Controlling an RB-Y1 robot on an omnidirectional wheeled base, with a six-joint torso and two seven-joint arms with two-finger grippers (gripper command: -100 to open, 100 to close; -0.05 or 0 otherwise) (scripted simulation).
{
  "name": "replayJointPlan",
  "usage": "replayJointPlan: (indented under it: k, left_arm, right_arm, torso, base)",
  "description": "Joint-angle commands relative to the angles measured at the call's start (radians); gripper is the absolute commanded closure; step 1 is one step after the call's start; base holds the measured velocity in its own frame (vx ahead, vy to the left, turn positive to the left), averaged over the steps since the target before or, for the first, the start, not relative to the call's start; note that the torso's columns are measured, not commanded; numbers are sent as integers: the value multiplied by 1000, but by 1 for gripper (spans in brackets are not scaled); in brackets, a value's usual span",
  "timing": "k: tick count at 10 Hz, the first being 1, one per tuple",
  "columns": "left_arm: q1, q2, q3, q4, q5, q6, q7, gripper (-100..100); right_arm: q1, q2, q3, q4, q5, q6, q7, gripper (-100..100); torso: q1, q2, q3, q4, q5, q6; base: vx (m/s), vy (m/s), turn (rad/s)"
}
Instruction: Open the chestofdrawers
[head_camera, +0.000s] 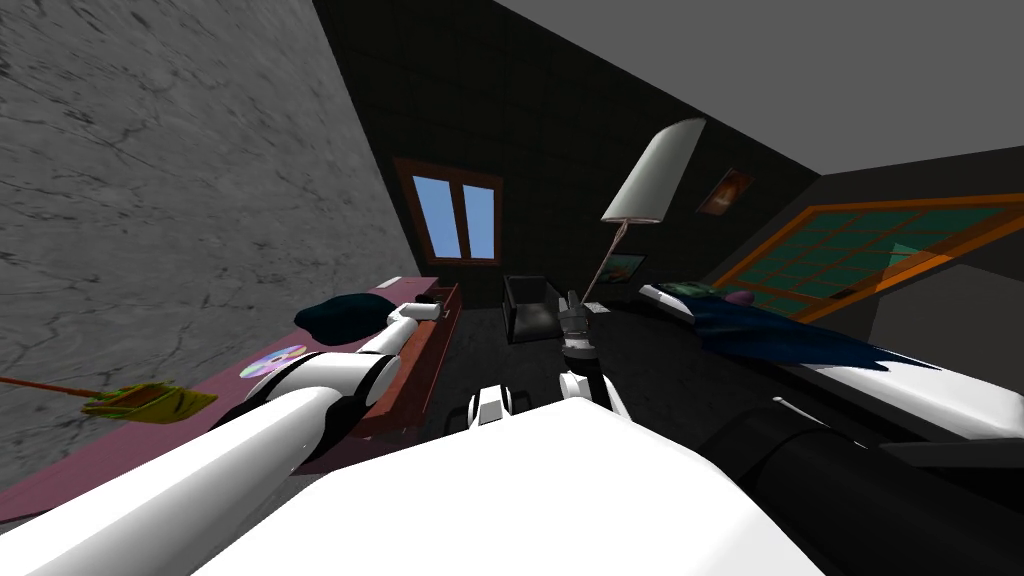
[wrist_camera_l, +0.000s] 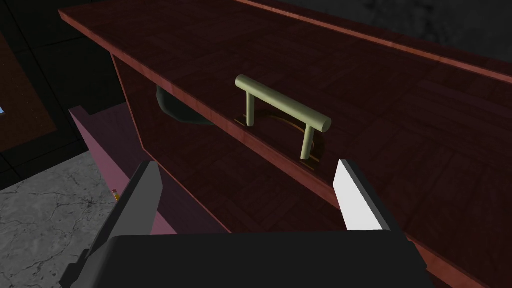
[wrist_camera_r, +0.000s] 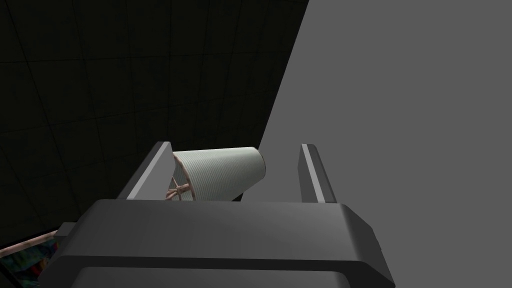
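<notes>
Left gripper (wrist_camera_l: 246, 164) spread, clear of drawer handle (wrist_camera_l: 283, 102)

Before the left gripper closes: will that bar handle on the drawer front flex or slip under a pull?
Probably stiff: the handle is a round bar on two posts fixed to the dark reddish drawer front. Its smooth round surface may slip in the left gripper, whose fingers are thin blades. The panel looks wide, so expect some drag.

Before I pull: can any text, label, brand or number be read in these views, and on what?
None can be read.
The dark red drawer front and its handle are bare.
The shiny disc and the framed picture on the dark wall show no legible lettering.
</notes>
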Motion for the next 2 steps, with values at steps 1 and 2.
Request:
replayJointPlan:
  k: [1, 2]
  left_arm:
    - [0, 0, 0, 0, 0, 0, 0, 0]
    - [0, 0, 0, 0, 0, 0, 0, 0]
  right_arm:
    - [0, 0, 0, 0, 0, 0, 0, 0]
    - [0, 0, 0, 0, 0, 0, 0, 0]
  torso:
    - [0, 0, 0, 0, 0, 0]
    - [0, 1, 1, 0, 0, 0]
  base:
    - [0, 0, 0]
    - [0, 0, 0]
